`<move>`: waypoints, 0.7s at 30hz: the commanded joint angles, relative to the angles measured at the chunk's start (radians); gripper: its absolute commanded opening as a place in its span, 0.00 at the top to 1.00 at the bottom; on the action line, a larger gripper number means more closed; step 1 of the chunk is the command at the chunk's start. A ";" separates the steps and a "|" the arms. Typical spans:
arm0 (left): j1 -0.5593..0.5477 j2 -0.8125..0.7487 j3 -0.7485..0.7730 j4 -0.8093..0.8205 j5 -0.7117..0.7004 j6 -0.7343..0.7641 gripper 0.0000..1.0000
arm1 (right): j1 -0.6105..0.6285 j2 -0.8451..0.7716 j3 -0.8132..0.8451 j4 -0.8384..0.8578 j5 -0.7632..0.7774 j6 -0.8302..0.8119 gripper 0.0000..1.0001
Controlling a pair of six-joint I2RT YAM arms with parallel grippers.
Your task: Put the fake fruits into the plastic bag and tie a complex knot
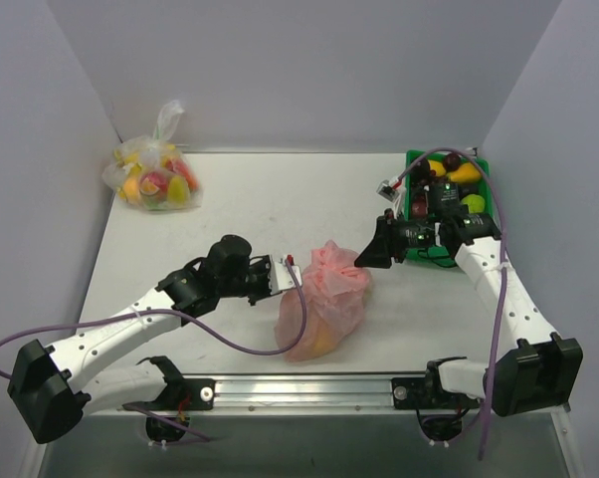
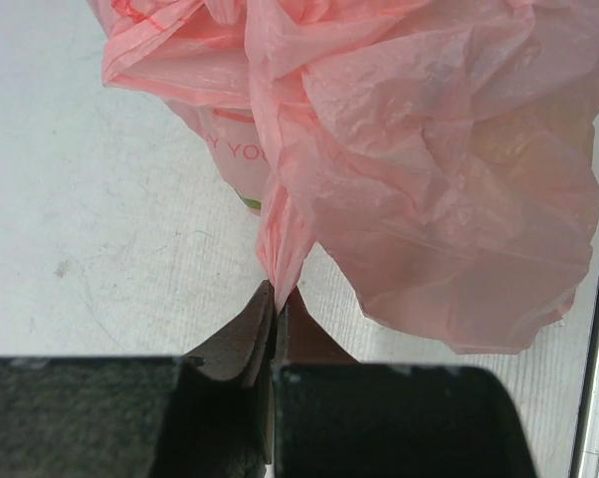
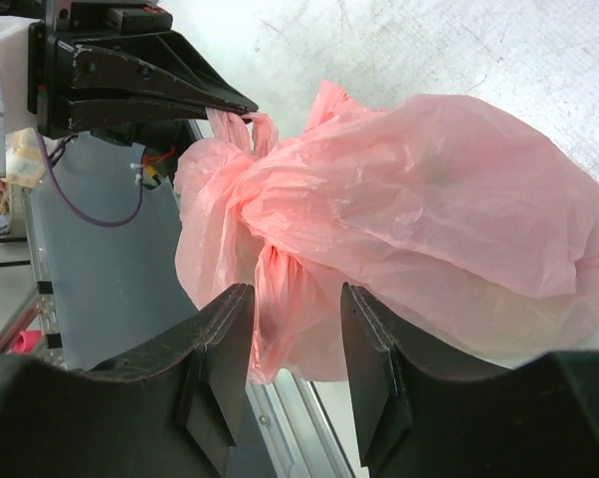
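- The pink plastic bag (image 1: 324, 304) lies on the white table (image 1: 240, 209), in the middle and close to the front rail, full and rounded.
- A yellow-orange fruit (image 1: 325, 341) shows dimly through the film near the bag's bottom; the other contents cannot be made out.
- The bag's top is gathered into a bunched knot (image 3: 252, 214), with pink ends sticking out of it.
- The left claw (image 2: 277, 299) is closed, pinching one thin, twisted pink end at its very tips. That end runs taut from the fingers up to the bag.
- The right claw (image 3: 295, 299) is open, its jaws apart on either side of another pink end hanging below the knot. Whether the pads touch the film cannot be told.
- In the overhead view the two claws face each other across the bag's top, the left (image 1: 292, 274) and the right (image 1: 364, 257).
- A green crate (image 1: 415, 159) of loose fake fruits sits at the right rear, behind the right arm.
- A clear bag of fruit (image 1: 152, 177) sits at the left rear corner.
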 commanded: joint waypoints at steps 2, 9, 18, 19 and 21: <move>-0.004 0.005 0.052 -0.002 0.023 0.019 1.00 | 0.018 0.008 0.042 -0.007 0.021 -0.008 0.59; -0.004 0.005 0.045 0.004 0.037 0.013 1.00 | 0.038 -0.025 0.055 -0.109 0.012 -0.113 0.50; -0.006 0.010 0.045 0.008 0.040 0.007 1.00 | 0.079 -0.018 0.042 -0.142 0.058 -0.174 0.60; -0.006 0.011 0.045 0.008 0.040 0.005 1.00 | 0.081 -0.018 0.042 -0.143 0.058 -0.182 0.64; -0.004 0.013 0.042 0.008 0.040 0.003 1.00 | 0.081 -0.024 0.046 -0.143 0.055 -0.190 0.81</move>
